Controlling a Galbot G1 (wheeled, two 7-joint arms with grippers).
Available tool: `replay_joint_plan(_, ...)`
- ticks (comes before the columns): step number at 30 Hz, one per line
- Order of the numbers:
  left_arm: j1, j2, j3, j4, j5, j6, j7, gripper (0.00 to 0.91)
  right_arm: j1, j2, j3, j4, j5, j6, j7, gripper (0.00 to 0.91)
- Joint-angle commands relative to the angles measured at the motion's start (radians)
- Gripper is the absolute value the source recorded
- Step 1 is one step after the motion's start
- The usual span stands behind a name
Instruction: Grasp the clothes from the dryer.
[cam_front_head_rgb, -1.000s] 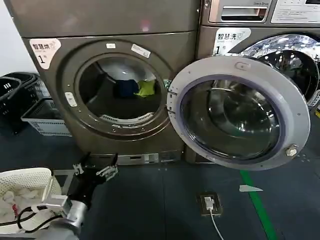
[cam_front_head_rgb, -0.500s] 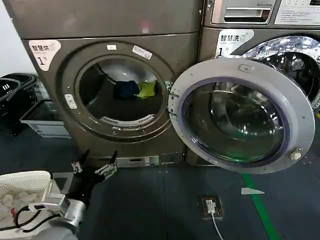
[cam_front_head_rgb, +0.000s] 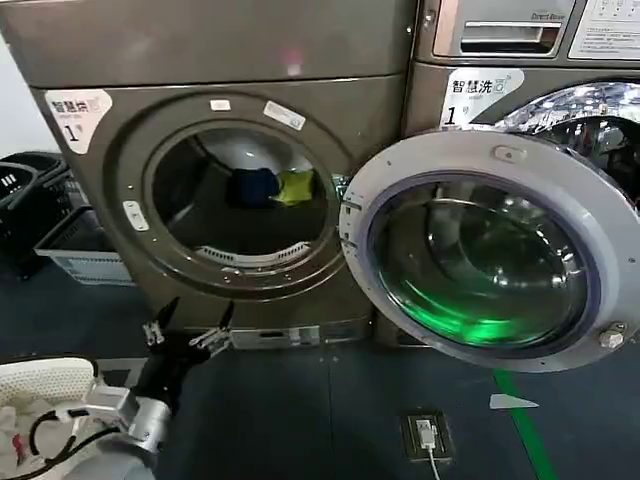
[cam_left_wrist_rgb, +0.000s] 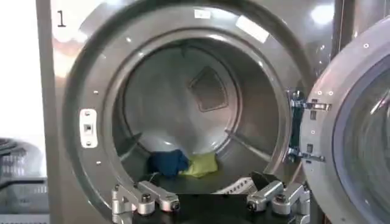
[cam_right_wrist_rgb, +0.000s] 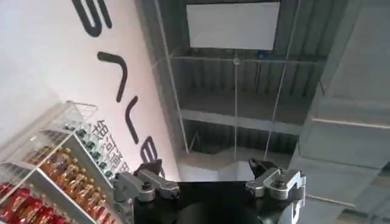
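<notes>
Reaching into the big bronze-grey front-loading dryer (cam_front_head_rgb: 235, 180) is my next job as I judge it, and the risks sit at the porthole. If I bring the left claw (cam_front_head_rgb: 187, 335) in too low, its fingers could catch the ribbed lower lip of the opening; too far to the robot's right and the arm could knock the round glass-and-grey door (cam_front_head_rgb: 490, 250), which stands swung open on that side. The two bundles lie touching at the back of the drum floor, the dark navy cloth bundle (cam_left_wrist_rgb: 169, 162) beside the bright yellow-green cloth bundle (cam_left_wrist_rgb: 201, 164), so a careless pinch might grab both or just skid off loose fabric.

My left arm is stretched forward and low, in front of the dryer and below its porthole, claw aimed at the opening with fingers spread apart and empty. The right claw (cam_right_wrist_rgb: 210, 182) points up at the ceiling, fingers apart, holding nothing.
</notes>
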Motion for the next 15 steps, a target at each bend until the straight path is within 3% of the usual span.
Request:
replay_joint_plan(1,0.002,-0.001,-0.001,-0.001,0.000,-0.002,0.000,0.907,0.000,0.001,0.000,-0.001,0.005,0.001,0.000,0.907)
replay_joint_plan(15,-0.011,-0.006,-0.002,0.006,-0.004,0.000,0.001,0.907,0.003,-0.003,0.000,0.001,-0.002,-0.004,-0.005,0.907)
